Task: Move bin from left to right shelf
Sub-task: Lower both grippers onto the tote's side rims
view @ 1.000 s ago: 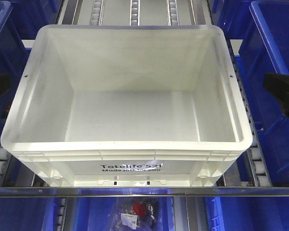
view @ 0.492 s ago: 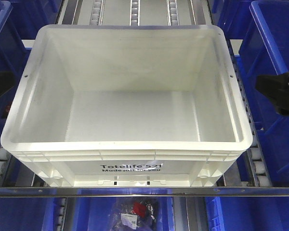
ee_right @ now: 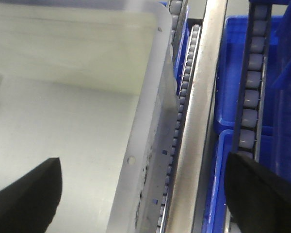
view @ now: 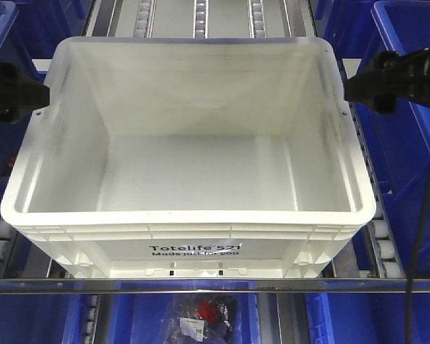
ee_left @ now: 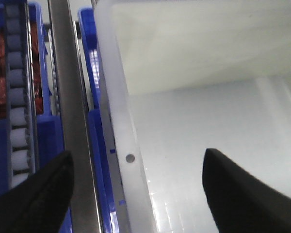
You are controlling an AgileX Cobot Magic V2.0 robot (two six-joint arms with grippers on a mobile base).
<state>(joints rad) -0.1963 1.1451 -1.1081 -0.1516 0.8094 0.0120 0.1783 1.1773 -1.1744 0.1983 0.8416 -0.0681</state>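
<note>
The white bin [view: 190, 175], empty and printed "Totelife 521", sits on a shelf of roller rails behind a steel front bar [view: 215, 284]. I cannot tell whether this is the left or the right shelf. My left gripper [view: 29, 97] is at the bin's left rim. In the left wrist view it [ee_left: 136, 194] is open, one finger outside the rim [ee_left: 120, 121] and the other over the bin's inside. My right gripper [view: 365, 86] is at the right rim. It [ee_right: 143, 194] is open too, straddling that rim [ee_right: 146, 116]. Neither touches the bin.
Blue bins [view: 405, 107] crowd the right side, and more blue bins [view: 0, 43] stand at the left. Roller rails [view: 199, 18] run on behind the bin. A bag of small parts [view: 204, 315] lies on the level below. Steel rails [ee_right: 199, 121] run close along the bin's walls.
Both grippers have moved up the frame and inward, from beside the bin's middle to its side rims near the small rim holes. The bin has not moved.
</note>
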